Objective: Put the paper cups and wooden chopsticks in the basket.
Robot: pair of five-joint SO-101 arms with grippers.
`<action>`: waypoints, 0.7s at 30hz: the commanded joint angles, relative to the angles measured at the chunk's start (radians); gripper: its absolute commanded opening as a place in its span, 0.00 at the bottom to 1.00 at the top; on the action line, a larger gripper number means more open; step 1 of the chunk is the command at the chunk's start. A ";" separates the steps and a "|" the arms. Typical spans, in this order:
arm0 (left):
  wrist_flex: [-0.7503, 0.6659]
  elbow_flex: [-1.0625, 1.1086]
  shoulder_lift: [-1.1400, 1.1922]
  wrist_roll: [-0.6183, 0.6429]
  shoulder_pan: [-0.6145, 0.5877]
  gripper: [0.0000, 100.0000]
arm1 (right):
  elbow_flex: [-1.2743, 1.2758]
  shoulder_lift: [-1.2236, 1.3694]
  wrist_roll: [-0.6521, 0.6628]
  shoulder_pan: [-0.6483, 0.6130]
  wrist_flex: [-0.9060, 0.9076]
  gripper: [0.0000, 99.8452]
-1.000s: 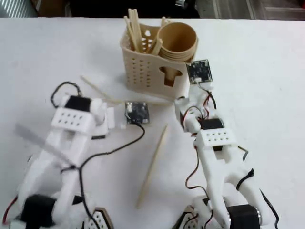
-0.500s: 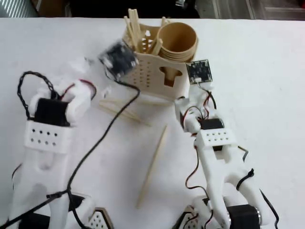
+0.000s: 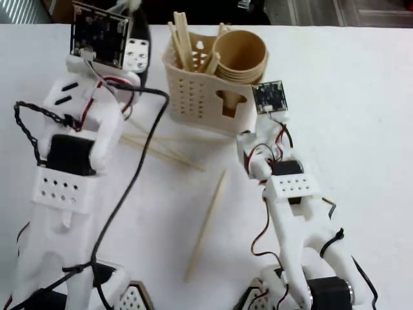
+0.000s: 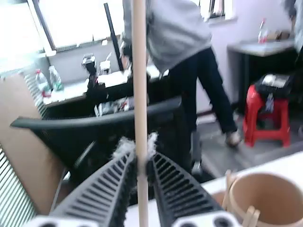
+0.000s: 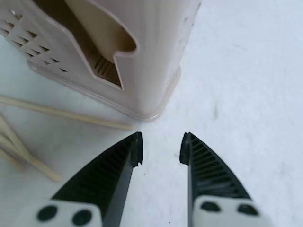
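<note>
The left gripper holds one chopstick clamped between its jaws. Centre the chopstick over the basket opening, lower it, then release. The right gripper sits beside the basket, jaws apart.

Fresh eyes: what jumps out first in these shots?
The left gripper, raised high, clamps a chopstick upright. The basket at the far side of the table holds cups and more chopsticks. Loose chopsticks lie in front of it, by the open right gripper.

We see a cream perforated basket, tan paper cups, a white bench; a pale chopstick sits in our black-ribbed left end effector.
</note>
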 commanded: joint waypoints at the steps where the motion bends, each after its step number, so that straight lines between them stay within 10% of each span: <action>1: -0.152 0.028 -0.028 0.020 0.061 0.02 | -0.006 -0.036 0.006 0.001 -0.022 0.14; 11: -0.480 0.087 0.200 0.018 0.117 0.02 | 0.006 -0.036 0.054 0.002 -0.071 0.14; 21: -0.408 0.040 0.387 0.018 0.113 0.04 | 0.005 -0.036 0.054 0.002 -0.071 0.14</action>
